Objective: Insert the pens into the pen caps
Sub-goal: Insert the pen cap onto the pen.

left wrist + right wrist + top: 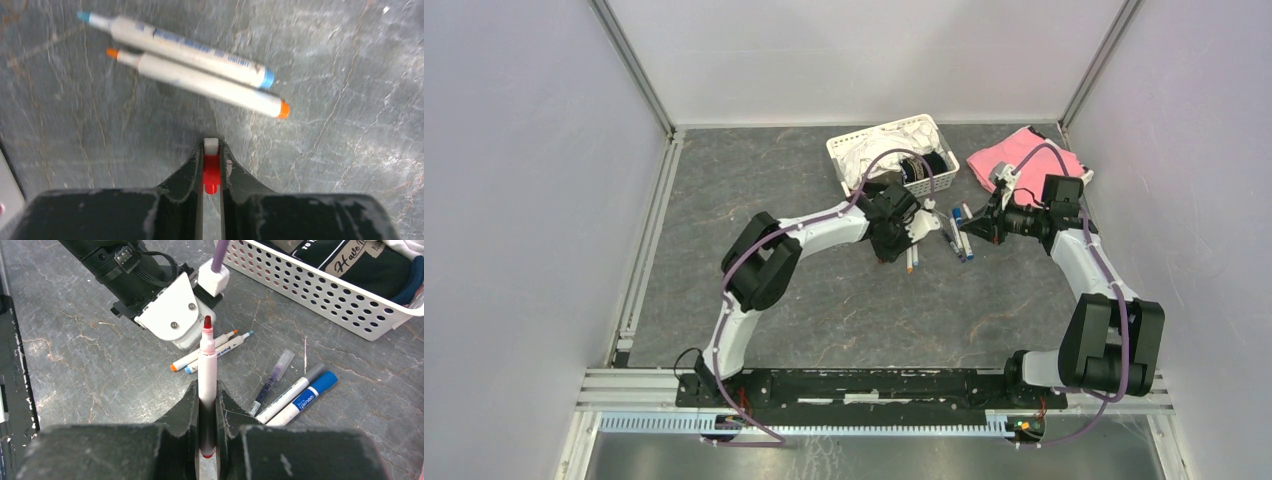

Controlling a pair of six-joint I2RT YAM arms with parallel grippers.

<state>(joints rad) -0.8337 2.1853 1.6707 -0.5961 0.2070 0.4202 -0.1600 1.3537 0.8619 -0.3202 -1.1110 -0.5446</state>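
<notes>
My left gripper (211, 150) is shut on a small red pen cap (211, 172) with a white end, just above the table; it also shows in the top view (887, 250). Just ahead of it lie two uncapped white pens side by side, one with blue ends (185, 45) and one with orange ends (200, 82). My right gripper (207, 395) is shut on a white pen (207, 365) whose red tip points at the left gripper; in the top view the right gripper (984, 226) is right of the left one.
A blue-capped marker (310, 397), a grey-capped marker (292, 392), a translucent purple pen (272, 375) and a thin pale stick (305, 347) lie to the right. A white perforated basket (844, 150) of cloth stands behind, with a pink cloth (1024, 160) beside it.
</notes>
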